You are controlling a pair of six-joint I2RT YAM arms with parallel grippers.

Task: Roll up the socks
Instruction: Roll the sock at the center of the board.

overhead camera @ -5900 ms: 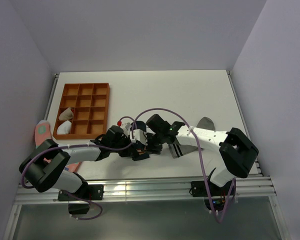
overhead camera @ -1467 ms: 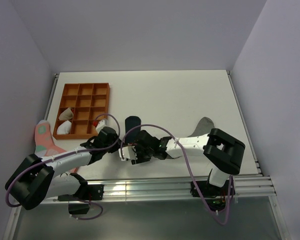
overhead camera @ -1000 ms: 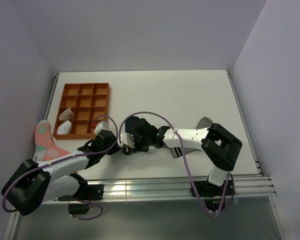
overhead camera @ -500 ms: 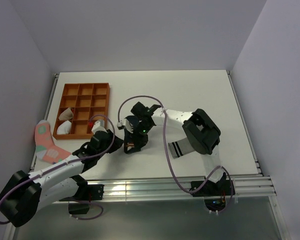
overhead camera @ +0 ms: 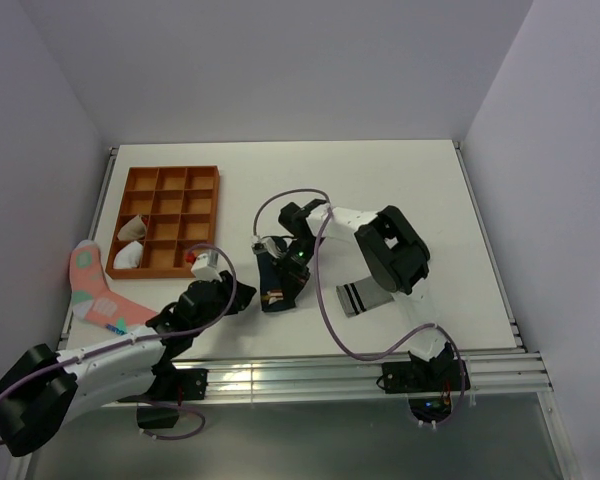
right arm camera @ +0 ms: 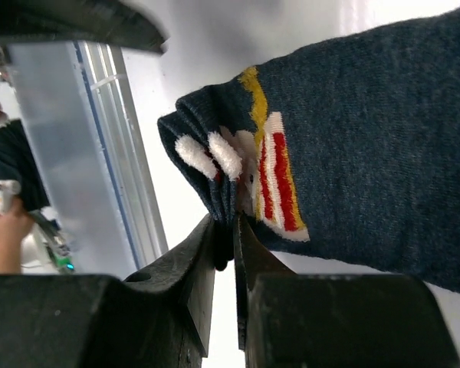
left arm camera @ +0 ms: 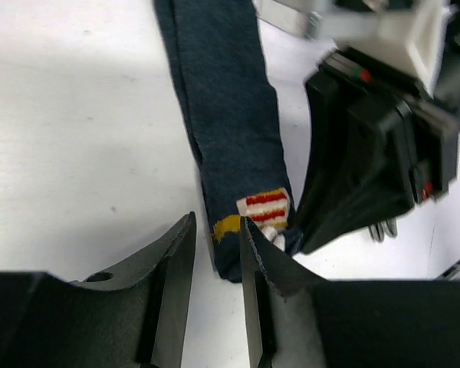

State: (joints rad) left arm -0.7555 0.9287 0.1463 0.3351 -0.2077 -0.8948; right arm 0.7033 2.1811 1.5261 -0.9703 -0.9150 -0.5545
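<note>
Navy sock (left arm camera: 230,115) lies flat at lower centre of the overhead view, its patched end pinched by the right gripper (right arm camera: 226,230). Left gripper (left arm camera: 215,230) hovers just to the left of it, jaws slightly parted (holding nothing). Rolling seems just starting; next, that end needs curling over onto itself.
</note>
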